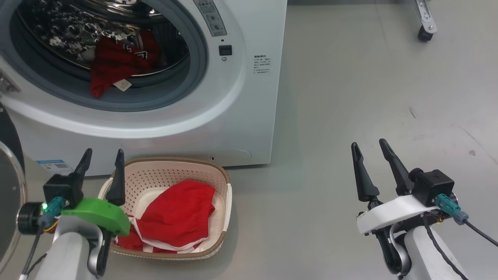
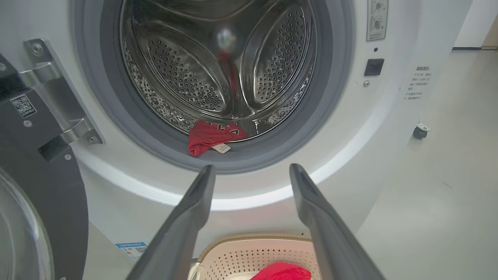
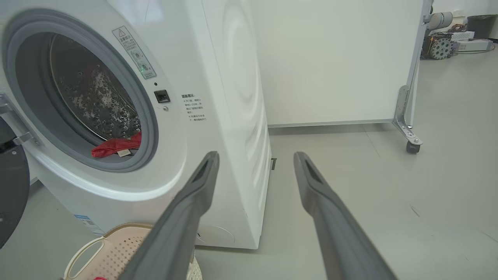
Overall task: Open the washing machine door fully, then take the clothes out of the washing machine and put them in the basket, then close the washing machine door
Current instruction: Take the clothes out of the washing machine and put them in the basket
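The washing machine (image 1: 256, 128) stands at the far left of the scene, white, with its mouth uncovered. Its door (image 1: 8, 182) is swung out to the left, its black ring and glass bowl showing at the left edge of the head view. A red garment (image 1: 116, 64) lies at the bottom of the steel drum (image 1: 58, 31). Its near end droops over the grey seal (image 1: 194, 77), with a white tag (image 1: 123, 84) at the hem. The basket (image 1: 171, 168) sits on the floor (image 1: 350, 97) just in front of the machine, below the opening. A second red garment (image 1: 177, 216) with white trim is heaped in its near half, one corner lying inside the near left rim. The left end effector (image 1: 104, 155) hangs at the basket's left side. Its two dark fingers are apart with nothing between them, and they point toward the machine's front. From the head camera its right finger overlaps the basket's left rim, though whether they touch cannot be told. In the left wrist view the red garment in the drum shows above and between those spread fingers. The right end effector (image 1: 369, 144) is well to the right of both basket and machine, above bare floor, its fingers also spread wide and holding nothing. A blue label (image 1: 54, 165) sits low on the machine's front near the left end effector. A caster (image 1: 425, 35) stands on the floor at the far right.
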Robot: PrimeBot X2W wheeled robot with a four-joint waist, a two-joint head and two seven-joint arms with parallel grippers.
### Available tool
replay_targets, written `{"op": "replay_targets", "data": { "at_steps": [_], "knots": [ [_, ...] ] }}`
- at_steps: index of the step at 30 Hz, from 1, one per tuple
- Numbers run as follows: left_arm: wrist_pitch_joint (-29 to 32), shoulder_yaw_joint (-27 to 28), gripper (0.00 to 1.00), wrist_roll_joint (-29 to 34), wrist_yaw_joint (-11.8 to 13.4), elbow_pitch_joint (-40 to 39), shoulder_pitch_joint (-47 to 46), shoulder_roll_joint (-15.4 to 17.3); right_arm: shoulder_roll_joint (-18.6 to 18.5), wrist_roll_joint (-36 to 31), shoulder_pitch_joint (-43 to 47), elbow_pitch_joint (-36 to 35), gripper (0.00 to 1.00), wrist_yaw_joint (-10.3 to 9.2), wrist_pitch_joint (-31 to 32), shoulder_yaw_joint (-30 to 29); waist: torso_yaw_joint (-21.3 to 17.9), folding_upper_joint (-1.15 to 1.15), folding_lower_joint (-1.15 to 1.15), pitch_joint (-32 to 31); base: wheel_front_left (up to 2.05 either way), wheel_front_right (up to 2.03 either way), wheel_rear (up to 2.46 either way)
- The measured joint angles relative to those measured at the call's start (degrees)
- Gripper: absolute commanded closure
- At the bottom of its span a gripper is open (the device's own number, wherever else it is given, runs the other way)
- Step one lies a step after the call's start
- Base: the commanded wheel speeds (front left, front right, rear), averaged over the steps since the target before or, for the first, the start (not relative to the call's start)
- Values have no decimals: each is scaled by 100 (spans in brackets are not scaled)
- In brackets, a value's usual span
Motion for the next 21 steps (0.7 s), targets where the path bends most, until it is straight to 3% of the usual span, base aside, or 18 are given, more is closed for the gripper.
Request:
{"op": "replay_targets", "data": {
  "at_steps": [9,21],
  "knots": [
    [0,147,0,165,226,-662,677,-116,4,1,124,-13,0,0,0,74,152,0,0,-268,0,0,0],
    [0,264,0,266,293,-1294,1237,-269,10,10,223,-16,0,1,0,122,149,0,0,-384,0,0,0]
  ]
}}
